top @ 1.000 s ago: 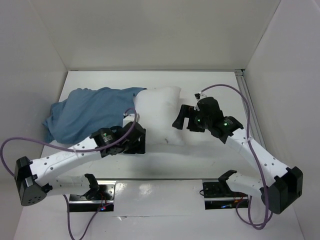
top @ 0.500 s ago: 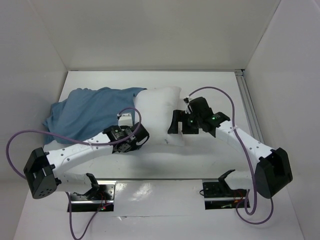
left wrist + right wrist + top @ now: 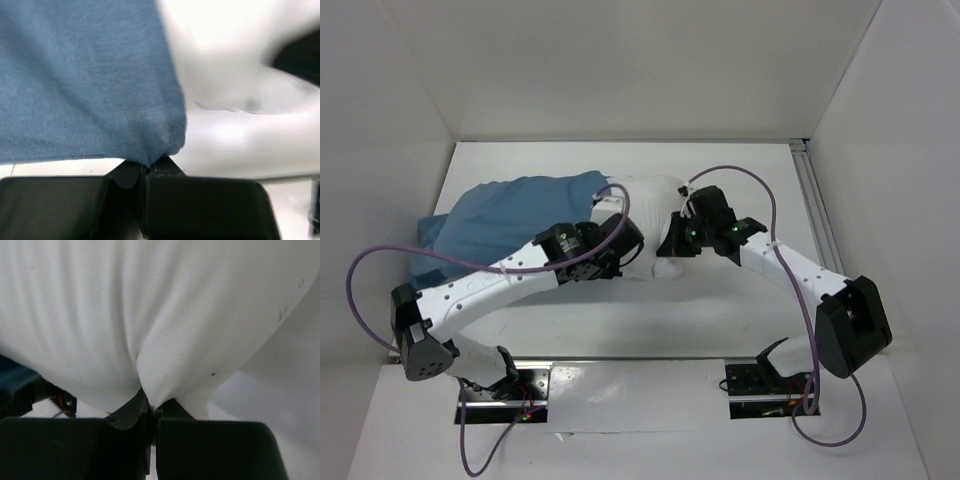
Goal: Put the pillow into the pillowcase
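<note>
left tool (image 3: 145, 169) grips pillowcase (image 3: 85, 75), right tool (image 3: 149, 406) pillow (image 3: 150, 300)

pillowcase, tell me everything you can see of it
The pillowcase is a dusty-blue sack of soft, thin-looking cloth, wrinkled and slumped in a loose heap on the left part of the table. Its right edge meets the left end of the white pillow; how far the pillow reaches inside cannot be told. The left pincer is shut on a gathered pinch of that edge, and the left arm crosses its near side.
</note>
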`<state>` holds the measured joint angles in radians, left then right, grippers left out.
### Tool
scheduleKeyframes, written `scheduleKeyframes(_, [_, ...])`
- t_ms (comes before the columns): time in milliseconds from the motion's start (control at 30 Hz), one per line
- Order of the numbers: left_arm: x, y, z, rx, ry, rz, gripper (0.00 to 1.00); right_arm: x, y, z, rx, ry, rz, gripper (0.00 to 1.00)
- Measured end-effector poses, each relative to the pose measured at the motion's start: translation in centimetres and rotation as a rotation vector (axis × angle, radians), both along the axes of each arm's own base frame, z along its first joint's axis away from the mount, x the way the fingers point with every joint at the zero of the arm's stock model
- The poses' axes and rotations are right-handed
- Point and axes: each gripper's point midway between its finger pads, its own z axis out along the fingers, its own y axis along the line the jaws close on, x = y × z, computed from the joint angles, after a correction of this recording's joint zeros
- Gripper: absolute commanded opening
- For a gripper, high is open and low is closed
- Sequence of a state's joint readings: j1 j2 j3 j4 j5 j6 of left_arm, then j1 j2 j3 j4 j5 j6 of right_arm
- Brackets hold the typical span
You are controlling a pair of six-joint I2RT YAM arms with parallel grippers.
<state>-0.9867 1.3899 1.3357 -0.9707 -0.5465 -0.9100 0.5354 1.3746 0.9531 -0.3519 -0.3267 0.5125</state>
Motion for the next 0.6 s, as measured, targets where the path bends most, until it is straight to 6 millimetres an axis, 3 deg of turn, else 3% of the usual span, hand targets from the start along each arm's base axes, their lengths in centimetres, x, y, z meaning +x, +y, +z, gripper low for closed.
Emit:
scheduleKeyframes(100, [1.8,-4.5,5.3,-0.045,-0.053,-0.15,0.0,2.3,0.1,1.7,-0.007,-0.04,-0.037,0.0])
scheduleKeyframes(133, [2.5,-5.9,7.5,-0.066,-0.083,-0.189,0.0,3.0,0.0,2.6,-0.011,-0.064,-0.047,0.0])
scheduleKeyframes(167, [3.6,-7.6,11.0,-0.11,-0.141,-0.233,0.0,4.0,-0.3,4.2,-0.011,-0.107,-0.067,0.0])
scheduleKeyframes(233, [3.8,-8.5,15.7,-0.151,-0.212,-0.302,0.0,4.1,-1.1,6.7,-0.01,-0.167,-0.087,0.0])
scheduleKeyframes(333, [2.7,-8.1,21.8,-0.248,-0.312,-0.38,0.0,1.1,-2.8,10.5,0.01,-0.224,-0.087,0.0])
scheduleKeyframes(433, [0.3,-7.3,25.6,-0.345,-0.372,-0.446,0.0,-3.1,-4.5,14.4,0.058,-0.29,-0.07,0.0])
scheduleKeyframes(533, [-1.6,-6.8,27.0,-0.409,-0.369,-0.507,0.0,-7.3,-6.0,16.0,0.074,-0.284,-0.044,0.0])
scheduleKeyframes(600, [-0.9,-6.8,26.5,-0.42,-0.338,-0.511,0.0,-9.2,-6.8,16.7,0.068,-0.26,-0.031,0.0])
